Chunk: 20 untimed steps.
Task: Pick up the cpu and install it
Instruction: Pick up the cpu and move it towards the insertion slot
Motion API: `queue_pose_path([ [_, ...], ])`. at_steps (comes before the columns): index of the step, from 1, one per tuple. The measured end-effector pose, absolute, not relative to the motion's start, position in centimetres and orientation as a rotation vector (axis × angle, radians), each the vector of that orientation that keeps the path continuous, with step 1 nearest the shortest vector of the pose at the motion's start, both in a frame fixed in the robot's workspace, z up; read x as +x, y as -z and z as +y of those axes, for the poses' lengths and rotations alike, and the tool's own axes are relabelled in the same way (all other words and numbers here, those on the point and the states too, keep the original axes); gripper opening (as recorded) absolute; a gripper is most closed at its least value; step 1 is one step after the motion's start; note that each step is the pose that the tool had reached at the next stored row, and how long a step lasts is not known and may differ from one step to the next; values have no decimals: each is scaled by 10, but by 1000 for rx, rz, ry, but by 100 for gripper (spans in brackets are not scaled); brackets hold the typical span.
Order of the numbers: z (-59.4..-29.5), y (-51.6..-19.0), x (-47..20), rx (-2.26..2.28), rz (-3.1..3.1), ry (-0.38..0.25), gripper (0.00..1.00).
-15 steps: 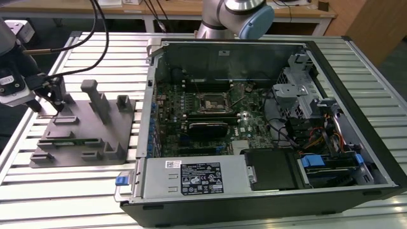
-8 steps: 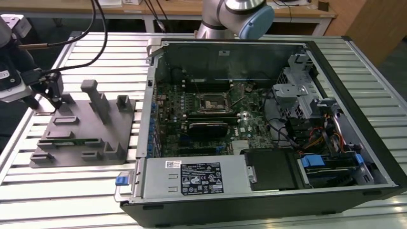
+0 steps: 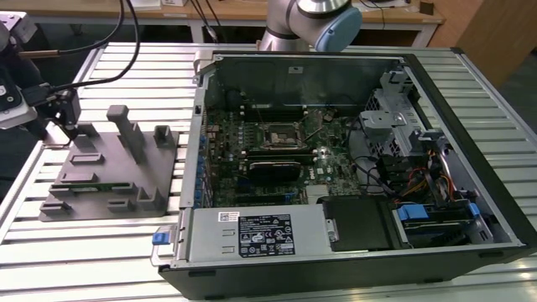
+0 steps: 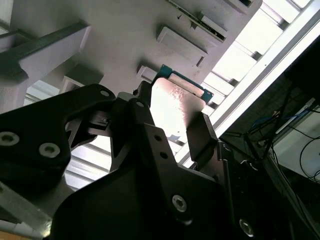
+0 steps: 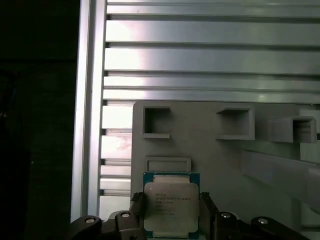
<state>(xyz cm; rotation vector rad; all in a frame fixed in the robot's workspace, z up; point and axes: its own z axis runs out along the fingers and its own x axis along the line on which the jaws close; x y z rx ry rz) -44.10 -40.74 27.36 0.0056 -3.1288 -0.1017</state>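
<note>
Two-fingered, part spread, pinches the cpu [image 5: 170, 205] by opposite edges in the claw [image 4: 172, 117], over the grey tray [image 3: 100, 160] at the computer case's [image 3: 336, 278] nine o'clock.

**You are in a robotics lab set up for work on computer hardware.**

In the exterior view, your bench is a slatted aluminium table [image 3: 92, 264]. An open desktop computer case [image 3: 336, 277] lies on its side at the middle, its motherboard [image 3: 331, 170] laid bare. The robot arm [image 3: 310, 19] stands at twelve o'clock from the case. At nine o'clock sits a grey moulded tray [image 3: 84, 207] with posts and recesses, and black cables [image 3: 117, 38] hang in at about ten o'clock. Wooden desks [image 3: 251, 11] run along the back at twelve o'clock. In the first wrist view, the gripper [image 5: 171, 210] clasps the cpu [image 5: 171, 200] at that tray.
</note>
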Motion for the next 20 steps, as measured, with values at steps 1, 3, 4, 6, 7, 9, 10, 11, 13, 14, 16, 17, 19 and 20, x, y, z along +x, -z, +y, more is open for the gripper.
queue_pose_path([
  [1, -407, -275, -441, 6, -3129, 102, 53],
  [3, -407, -277, -441, 6, -3129, 102, 53],
  [4, -407, -279, -441, 6, -3129, 102, 53],
  [6, -407, -281, -441, 6, -3129, 102, 53],
  [7, -407, -282, -441, 6, -3129, 102, 53],
  [9, -407, -284, -441, 6, -3129, 102, 53],
  [10, -407, -285, -441, 6, -3129, 102, 53],
  [11, -407, -286, -441, 6, -3129, 102, 53],
  [13, -407, -288, -441, 6, -3129, 102, 53],
  [14, -407, -289, -441, 6, -3129, 102, 53],
  [16, -407, -291, -441, 6, -3129, 102, 53],
  [17, -407, -292, -441, 6, -3129, 102, 53],
  [19, -407, -294, -441, 6, -3129, 102, 53],
  [20, -407, -295, -441, 6, -3129, 102, 53],
])
